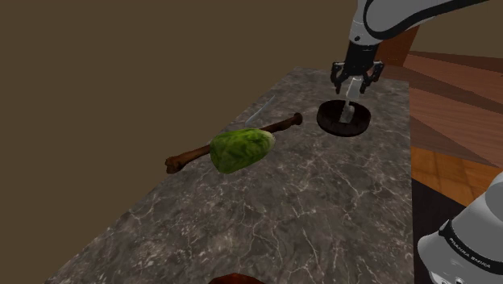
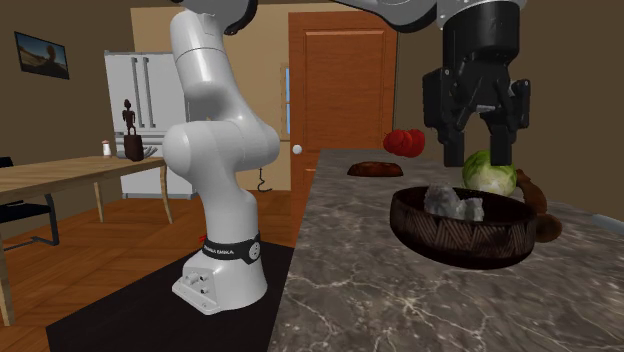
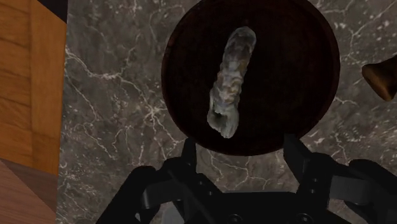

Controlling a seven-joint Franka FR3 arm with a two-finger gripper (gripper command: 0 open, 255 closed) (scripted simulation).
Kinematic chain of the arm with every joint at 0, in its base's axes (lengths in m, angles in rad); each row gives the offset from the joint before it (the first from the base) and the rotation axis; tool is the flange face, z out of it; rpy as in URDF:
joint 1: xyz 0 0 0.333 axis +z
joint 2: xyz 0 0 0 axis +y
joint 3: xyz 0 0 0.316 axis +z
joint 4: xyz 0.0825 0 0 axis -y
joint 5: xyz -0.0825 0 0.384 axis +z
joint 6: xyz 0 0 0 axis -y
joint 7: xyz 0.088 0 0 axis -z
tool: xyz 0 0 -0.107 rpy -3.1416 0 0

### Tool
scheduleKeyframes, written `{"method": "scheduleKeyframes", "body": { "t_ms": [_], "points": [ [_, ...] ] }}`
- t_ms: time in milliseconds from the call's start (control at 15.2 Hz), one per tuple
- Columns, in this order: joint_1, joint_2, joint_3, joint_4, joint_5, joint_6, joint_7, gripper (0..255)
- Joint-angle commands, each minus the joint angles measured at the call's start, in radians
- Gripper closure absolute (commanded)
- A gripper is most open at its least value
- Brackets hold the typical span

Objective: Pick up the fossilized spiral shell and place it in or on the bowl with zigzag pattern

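A pale grey spiral shell (image 3: 230,83) lies inside the dark round bowl (image 3: 286,76), free of the fingers. In the second exterior view the shell (image 2: 455,205) rests in the bowl (image 2: 460,245), whose outer wall carries a faint zigzag pattern. My black gripper (image 2: 478,150) hangs just above it, open, fingers apart and holding nothing. In the shoulder view the gripper (image 1: 355,81) stands over the bowl (image 1: 330,123) near the marble counter's far right corner, with the shell (image 1: 348,111) below its fingertips. In the wrist view the gripper (image 3: 243,159) is straight above the bowl.
A green cabbage (image 1: 242,149) lies mid-counter on a long brown bone (image 1: 187,156). Something red-brown (image 1: 238,279) pokes in at the near edge. In the second exterior view a second dark dish (image 2: 375,168) and a red object (image 2: 405,142) sit farther along. Wooden floor runs beside the counter.
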Motion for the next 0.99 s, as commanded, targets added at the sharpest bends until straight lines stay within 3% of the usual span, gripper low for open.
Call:
{"method": "scheduleKeyframes", "body": {
  "t_ms": [0, 198, 462, 924],
  "points": [
    [0.000, 0.000, 0.000, 0.000, 0.000, 0.000, 0.000, 0],
    [0.000, 0.000, 0.000, 0.000, 0.000, 0.000, 0.000, 0],
    [0.005, -0.030, 0.004, 0.101, 0.009, -0.131, -0.005, 0],
    [0.005, -0.030, 0.004, 0.101, 0.009, -0.131, -0.005, 0]
  ]
}}
